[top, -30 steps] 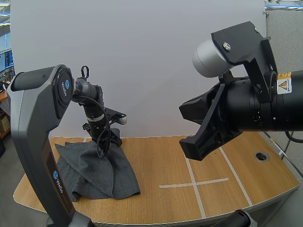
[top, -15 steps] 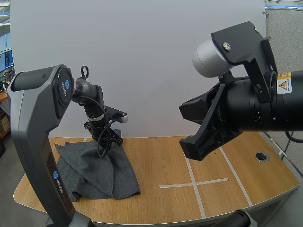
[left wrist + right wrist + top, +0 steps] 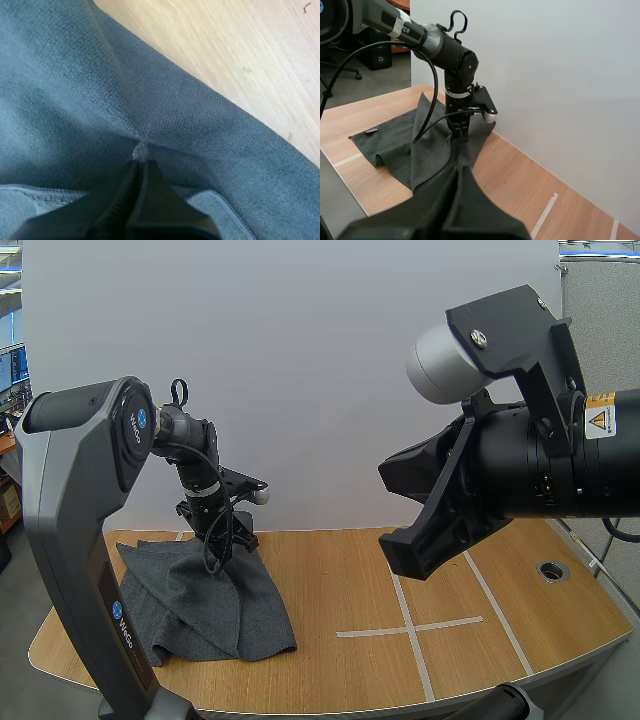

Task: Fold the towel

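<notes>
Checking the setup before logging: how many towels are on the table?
1. The grey towel lies rumpled at the left end of the table, a ridge pinched in the left gripper. Its folds could hide another.

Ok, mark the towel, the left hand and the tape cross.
towel [image 3: 215,605], high view, its grey middle.
left hand [image 3: 140,162], left wrist view, between the fingertips pinching the cloth.
tape cross [image 3: 409,627], high view, where the strips meet.

Wooden table [image 3: 335,585] bears grey towel [image 3: 200,600], tape cross [image 3: 408,627].
</notes>
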`<state>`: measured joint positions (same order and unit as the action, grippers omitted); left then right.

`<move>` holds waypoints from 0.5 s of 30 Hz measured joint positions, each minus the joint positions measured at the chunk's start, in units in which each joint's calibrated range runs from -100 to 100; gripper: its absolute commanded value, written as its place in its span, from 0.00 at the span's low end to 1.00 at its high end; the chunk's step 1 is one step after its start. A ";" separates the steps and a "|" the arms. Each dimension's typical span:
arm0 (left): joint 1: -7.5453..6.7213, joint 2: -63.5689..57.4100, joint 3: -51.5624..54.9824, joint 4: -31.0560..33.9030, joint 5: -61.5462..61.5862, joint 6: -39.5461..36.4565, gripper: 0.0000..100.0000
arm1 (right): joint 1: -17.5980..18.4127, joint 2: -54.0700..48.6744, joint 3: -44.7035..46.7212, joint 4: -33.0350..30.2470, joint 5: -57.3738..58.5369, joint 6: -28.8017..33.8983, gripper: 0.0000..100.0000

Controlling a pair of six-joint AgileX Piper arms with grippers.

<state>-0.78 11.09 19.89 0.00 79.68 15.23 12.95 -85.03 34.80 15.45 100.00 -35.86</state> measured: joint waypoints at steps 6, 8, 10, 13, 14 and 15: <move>0.00 -2.68 0.00 0.00 1.02 0.00 0.00 | 0.00 0.00 0.00 0.00 0.00 0.00 0.00; 0.00 -4.24 0.38 0.47 1.20 0.00 0.00 | 0.00 0.00 0.00 0.00 0.00 0.00 0.00; 0.00 -4.90 0.67 0.92 1.20 0.00 0.00 | 0.00 0.00 0.00 0.00 0.00 0.00 0.00; 0.00 -5.37 1.51 1.22 1.20 0.00 0.00 | 0.00 0.00 0.00 0.00 0.00 0.00 0.00; 0.00 -5.36 1.69 1.35 1.20 0.00 0.00 | 0.00 0.00 0.00 0.00 0.00 0.00 0.00; 0.00 -5.36 2.21 1.35 0.85 0.00 0.00 | 0.00 0.00 0.00 0.00 0.00 0.00 0.00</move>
<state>-0.78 5.73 22.10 1.35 80.52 15.23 12.95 -85.03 34.80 15.45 100.00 -35.86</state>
